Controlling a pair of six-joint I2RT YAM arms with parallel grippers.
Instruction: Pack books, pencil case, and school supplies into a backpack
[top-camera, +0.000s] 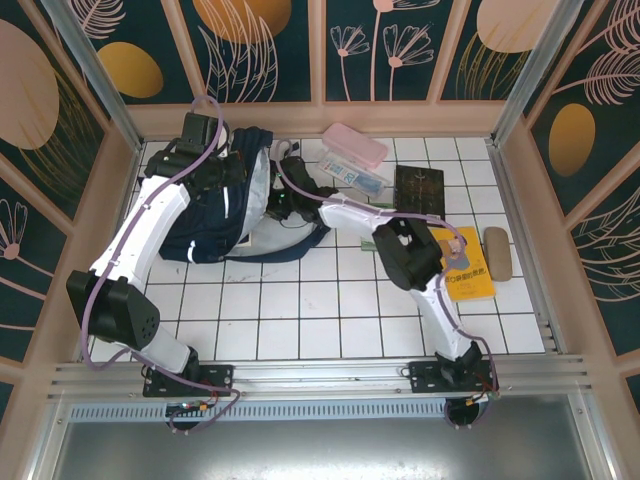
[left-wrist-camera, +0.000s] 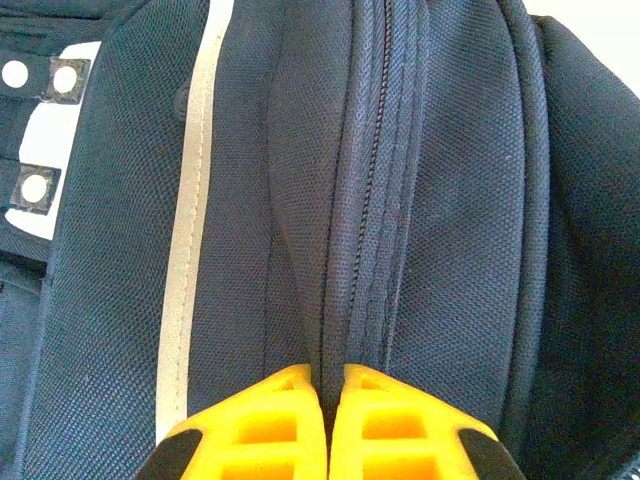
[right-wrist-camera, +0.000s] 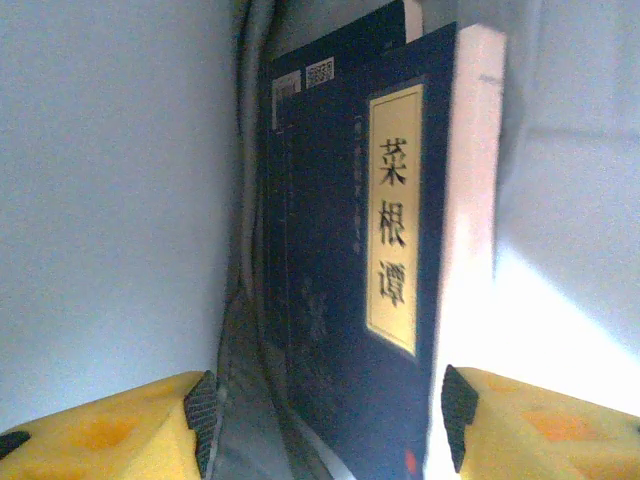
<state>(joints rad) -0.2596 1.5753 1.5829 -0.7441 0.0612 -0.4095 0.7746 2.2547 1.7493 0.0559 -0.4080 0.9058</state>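
Navy book (right-wrist-camera: 350, 300) is inside the backpack (left-wrist-camera: 450, 200), centre of the right wrist frame. My right gripper (right-wrist-camera: 325, 412) is spread open either side of it, not clamping. Left gripper (left-wrist-camera: 325, 420) is pinched shut on the fabric by the zipper. My worry: if I back out crooked, a finger catches the cover and drags the book out.

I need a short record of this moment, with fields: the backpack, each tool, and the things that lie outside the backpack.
backpack: navy, lying on the tiled table, left of centre
left tool: shut on a fold of backpack fabric beside the zipper
right tool: open, at the backpack's opening
navy book: gold label, between the right tool's fingers
outside the backpack: pencil case, clear packet, dark brown book, yellow-orange piece, tan roll
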